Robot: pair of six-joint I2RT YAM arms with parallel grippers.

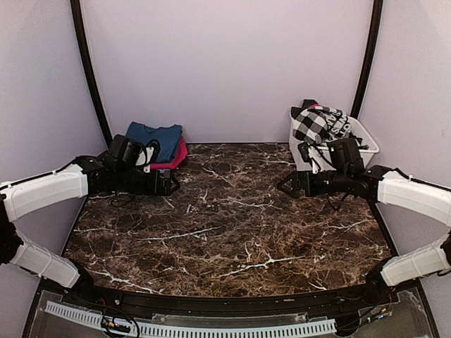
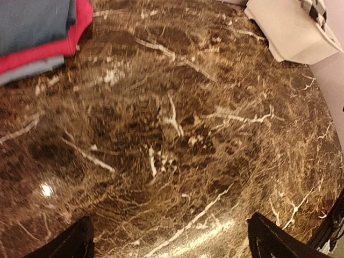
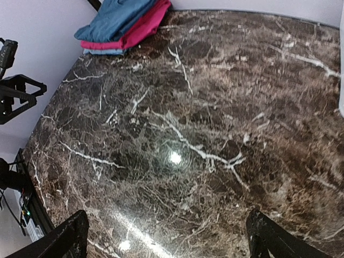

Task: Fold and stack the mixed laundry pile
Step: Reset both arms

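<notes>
L gripper (image 1: 174, 184) & R gripper (image 1: 284, 186): both jaws spread wide, nothing in them, above the marble table (image 1: 225, 232). Folded stack (image 1: 161, 144) sits far-left corner: blue piece (image 3: 115, 19) on top, magenta-pink cloth (image 3: 141, 29) under it, light-blue piece (image 3: 99, 51) at bottom. Black-and-white checked garment (image 1: 316, 123) is in the white tub (image 1: 368, 146), far right, poss. w/ more cloth beneath.

A white plastic tub (image 1: 366, 143) is sitting at the far right corner of a dark brown marble-patterned table (image 1: 225, 225), pale lilac walls (image 1: 225, 63) enclosing it.
</notes>
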